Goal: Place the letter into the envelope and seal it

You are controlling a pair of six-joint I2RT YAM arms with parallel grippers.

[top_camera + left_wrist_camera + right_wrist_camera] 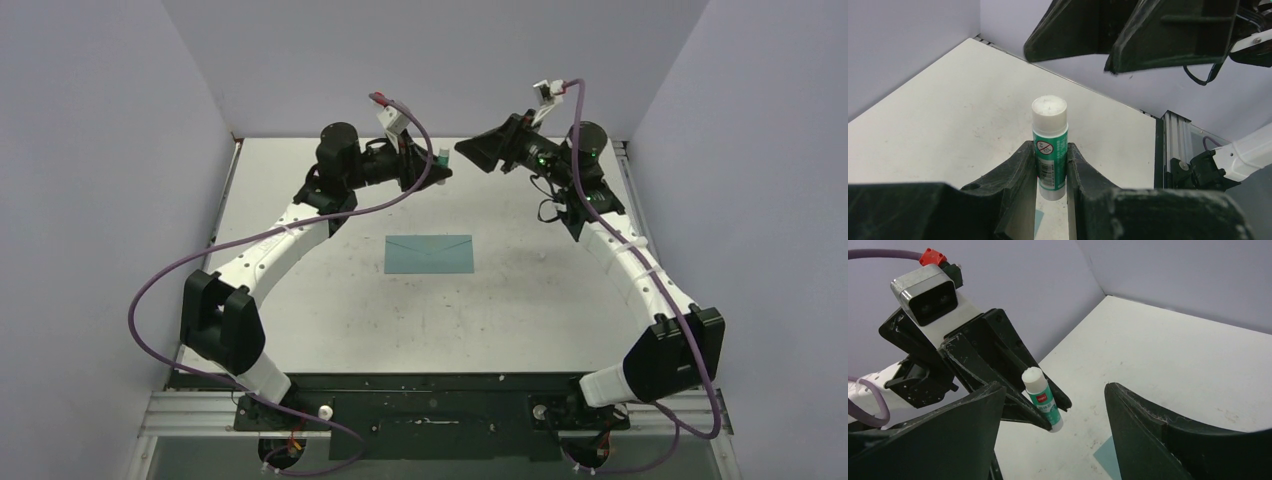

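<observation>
The teal envelope [430,254] lies flat in the middle of the table, its flap folded down; a corner shows in the right wrist view [1108,457]. The tan letter is not in view. My left gripper [437,166] is raised at the back of the table and shut on a white-and-green glue tube [1049,145], held upright with its white cap on top; the tube also shows in the right wrist view [1043,398]. My right gripper [478,150] is open and empty, raised just right of the tube and facing it, with a small gap between them.
The white table [520,310] is bounded by grey walls at the back and sides. A metal rail [1178,145] runs along the right edge. Purple cables hang from both arms.
</observation>
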